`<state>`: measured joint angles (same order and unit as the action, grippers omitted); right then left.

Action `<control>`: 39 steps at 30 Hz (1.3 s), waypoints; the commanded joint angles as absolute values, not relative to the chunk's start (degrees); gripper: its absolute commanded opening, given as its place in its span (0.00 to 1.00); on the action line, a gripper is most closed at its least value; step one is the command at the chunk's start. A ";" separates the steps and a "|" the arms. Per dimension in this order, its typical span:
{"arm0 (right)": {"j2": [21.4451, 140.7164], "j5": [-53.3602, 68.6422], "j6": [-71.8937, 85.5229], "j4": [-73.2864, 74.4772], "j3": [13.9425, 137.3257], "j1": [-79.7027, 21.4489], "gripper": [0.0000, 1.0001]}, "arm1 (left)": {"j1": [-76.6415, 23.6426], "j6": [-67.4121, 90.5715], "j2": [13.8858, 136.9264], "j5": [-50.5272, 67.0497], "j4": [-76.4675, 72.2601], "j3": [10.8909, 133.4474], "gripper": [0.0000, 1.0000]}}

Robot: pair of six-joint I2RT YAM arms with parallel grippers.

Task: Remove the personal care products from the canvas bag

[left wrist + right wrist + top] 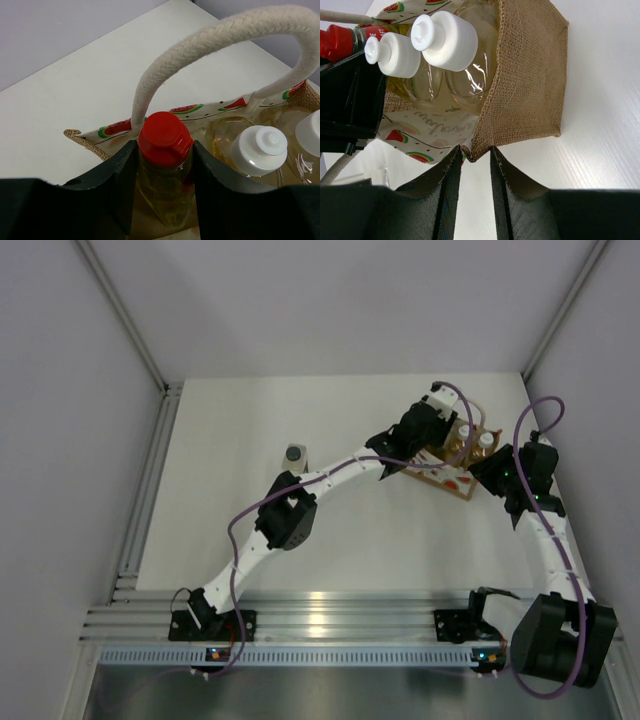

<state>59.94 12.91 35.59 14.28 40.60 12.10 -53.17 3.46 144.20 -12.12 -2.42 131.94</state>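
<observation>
Canvas bag (pixel 455 478): stands on the bench (pixel 220 440), far right part, between the two tools.
Left tool (pixel 165 155): clamped on the yellow bottle (pixel 164 195). One dark finger (pixel 117 185) presses against each side of the bottle, just below the red cap (pixel 165 137).
Yellow bottle: upright inside the bag at one end, with its cap above the rim.
Right tool (pixel 475 154): fingers almost together, pinching the bag's top rim at a corner of the burlap side. Only fabric sits in the narrow gap.
Amber bottle A (pixel 445 40): inside the bag, against the burlap end wall, white cap on.
Amber bottle B (pixel 392 55): inside the bag, touching A, between A and the yellow bottle.
Rope handle (pixel 210 40): white loop arching above the red cap.
Grey-capped bottle (pixel 296 453): upright on the bench outside the bag, well apart to its left, just beside the left arm.
</observation>
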 commanded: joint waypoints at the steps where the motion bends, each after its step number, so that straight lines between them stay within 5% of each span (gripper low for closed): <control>1: 59.06 12.57 35.07 11.25 43.68 11.43 0.28 | -53.17 3.96 141.77 -13.36 -9.14 136.93 0.00; 39: 61.61 11.51 35.24 11.16 44.38 11.43 0.27 | -52.82 2.81 131.75 -11.07 -9.84 137.81 0.00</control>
<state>61.54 12.91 35.14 14.20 41.34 12.10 -53.01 2.83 140.66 -11.33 0.19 133.93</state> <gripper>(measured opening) 0.270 0.475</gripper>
